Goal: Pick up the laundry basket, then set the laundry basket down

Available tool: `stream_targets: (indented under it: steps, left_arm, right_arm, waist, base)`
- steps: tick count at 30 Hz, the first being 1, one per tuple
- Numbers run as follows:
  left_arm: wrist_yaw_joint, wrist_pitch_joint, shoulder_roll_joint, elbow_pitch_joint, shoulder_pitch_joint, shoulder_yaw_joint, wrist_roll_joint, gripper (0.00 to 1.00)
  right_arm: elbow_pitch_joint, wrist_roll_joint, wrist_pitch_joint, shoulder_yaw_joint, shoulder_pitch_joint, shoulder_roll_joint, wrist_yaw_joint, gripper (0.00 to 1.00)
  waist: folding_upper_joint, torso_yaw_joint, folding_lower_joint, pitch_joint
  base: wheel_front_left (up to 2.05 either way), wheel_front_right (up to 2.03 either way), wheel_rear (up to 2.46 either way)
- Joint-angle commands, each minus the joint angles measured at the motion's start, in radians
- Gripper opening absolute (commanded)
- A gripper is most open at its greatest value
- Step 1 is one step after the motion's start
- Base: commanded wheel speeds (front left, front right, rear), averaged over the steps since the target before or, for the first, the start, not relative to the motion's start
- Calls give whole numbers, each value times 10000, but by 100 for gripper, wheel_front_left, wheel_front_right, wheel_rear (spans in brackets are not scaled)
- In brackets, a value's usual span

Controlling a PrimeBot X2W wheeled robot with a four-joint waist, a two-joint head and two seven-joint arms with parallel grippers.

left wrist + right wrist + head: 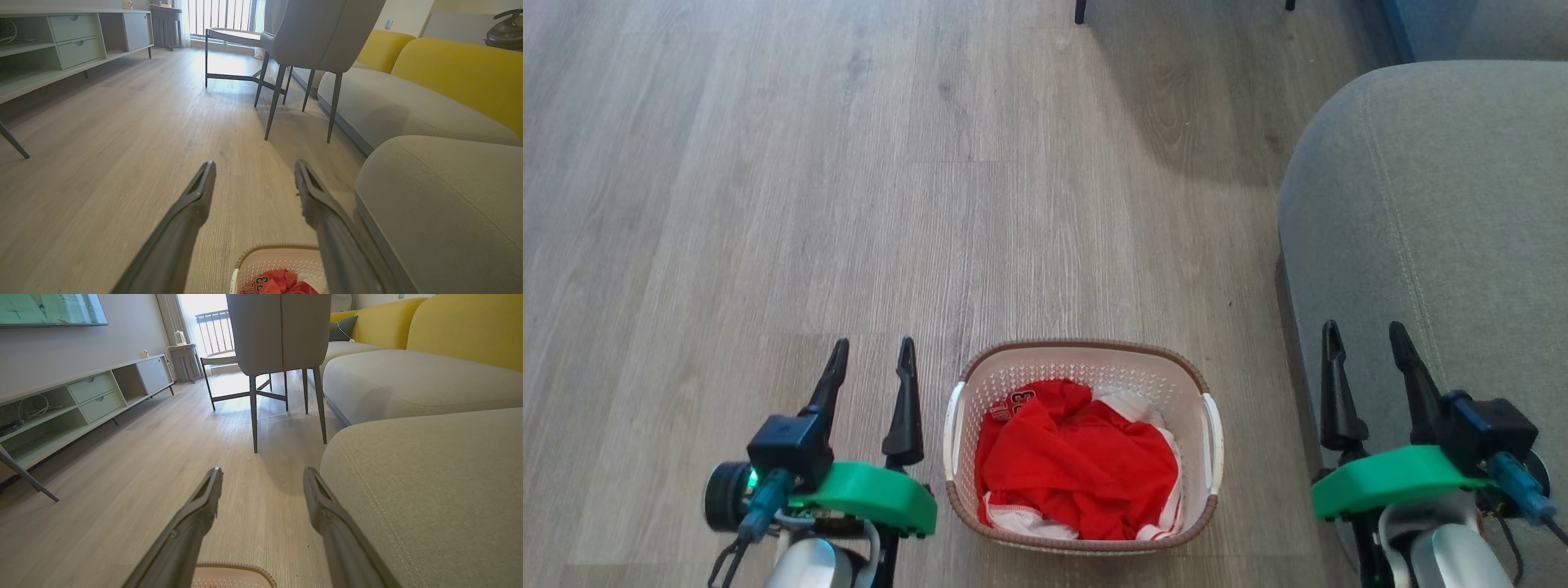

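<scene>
The laundry basket [1086,365] stands on the wood floor between my two arms, cream-white and perforated with a brown woven rim and white side handles. Red and white clothes fill it. My left gripper [872,355] is open just left of the basket, apart from it, with nothing between its fingers. To the basket's right, my right gripper [1365,336] is open too, over the edge of the grey sofa. The left wrist view catches the basket's far rim [278,248] below the open left gripper [254,173]. In the right wrist view the rim [241,566] sits under the open right gripper [262,478].
A grey sofa seat [1437,212] stands close on the right, yellow backrests [461,69] behind it. A grey chair on dark legs [310,36] and a low table [233,36] stand ahead. A pale media cabinet [61,45] lines the left wall.
</scene>
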Motion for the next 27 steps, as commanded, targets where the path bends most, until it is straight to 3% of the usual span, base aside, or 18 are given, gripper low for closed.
stream_targets:
  steps: [1, 27]
  left_arm:
    - [63, -51, -41, -276, -300, 326, -25, 100]
    - [11, -51, -41, -91, -255, 401, -159, 100]
  right_arm:
    - [-341, 23, -120, 236, -273, -15, 69, 100]
    - [-258, 15, -120, 336, -282, -14, 69, 100]
  waist:
    - [0, 2, 0, -4]
    - [0, -83, 0, -140]
  base:
    - [0, 0, 0]
    - [0, 0, 0]
